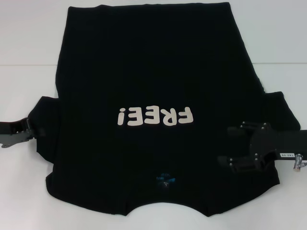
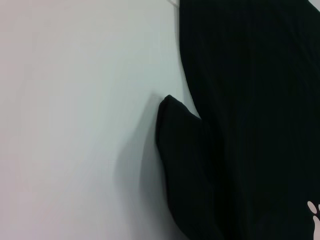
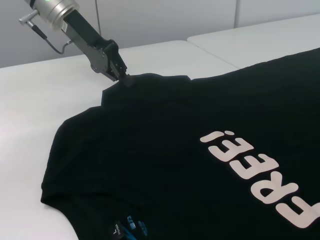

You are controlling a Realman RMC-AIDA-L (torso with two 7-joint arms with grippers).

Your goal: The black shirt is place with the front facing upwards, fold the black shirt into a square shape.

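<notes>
The black shirt [image 1: 153, 72] lies spread front-up on the white table, with its white "FREE!" lettering [image 1: 156, 116] in the middle and its blue neck label [image 1: 165, 178] near the front edge. My left gripper [image 1: 29, 127] is at the tip of the shirt's left sleeve. In the right wrist view the left gripper [image 3: 121, 76] is shut on that sleeve edge, which is raised a little. The left wrist view shows the lifted sleeve [image 2: 180, 150] casting a shadow. My right gripper [image 1: 229, 145] is open over the shirt's right sleeve and shoulder.
The white table [image 1: 29, 38] shows bare on both sides of the shirt. A seam between two tabletops [image 1: 278, 64] runs across behind the sleeves. The shirt's hem reaches the far edge of the head view.
</notes>
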